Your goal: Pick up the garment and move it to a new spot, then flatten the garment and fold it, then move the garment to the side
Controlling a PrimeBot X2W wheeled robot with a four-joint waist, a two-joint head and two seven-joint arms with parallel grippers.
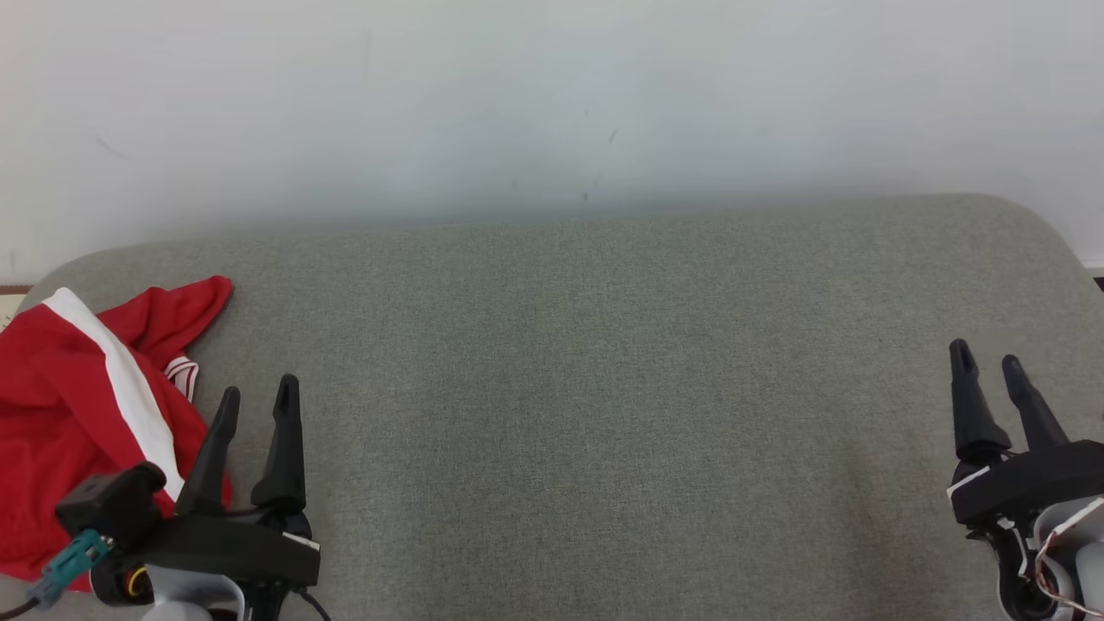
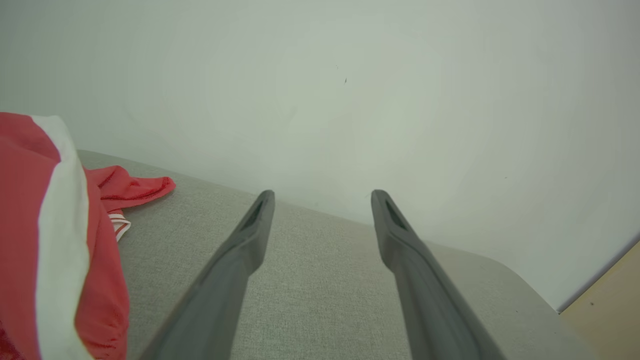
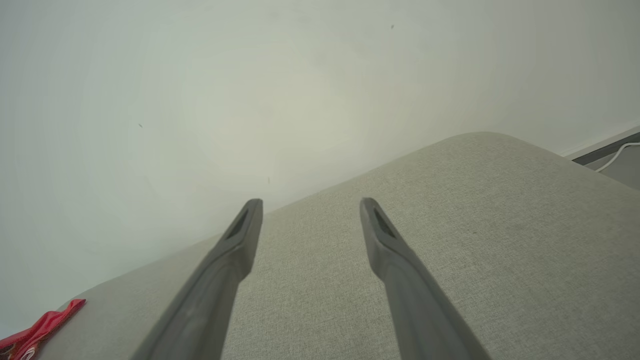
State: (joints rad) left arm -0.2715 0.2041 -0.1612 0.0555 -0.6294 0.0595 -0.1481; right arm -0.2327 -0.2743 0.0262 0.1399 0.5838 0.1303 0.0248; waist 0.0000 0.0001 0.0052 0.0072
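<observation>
At the left end of the tabletop [image 1: 586, 388]: red garment [image 1: 52, 405], white-striped, crumpled, not yet lifted; my left hand [image 1: 259, 388] just beside it, fingers parted, empty, placed, I judge, for the first grasp; right hand [image 1: 985, 354] well apart at the right end, parted, empty.

Soft, even light all round, with no glare and no hard shadows. The wall [image 1: 552, 95] comes up bright and a little washed out, with just a faint shade where it meets the cushion [image 1: 604, 345]. Wrist views bend at the edges and dim in the corners. The left fingers [image 2: 225, 280] go soft toward the bottom, and the garment [image 2: 20, 225] blurs at the left edge.
</observation>
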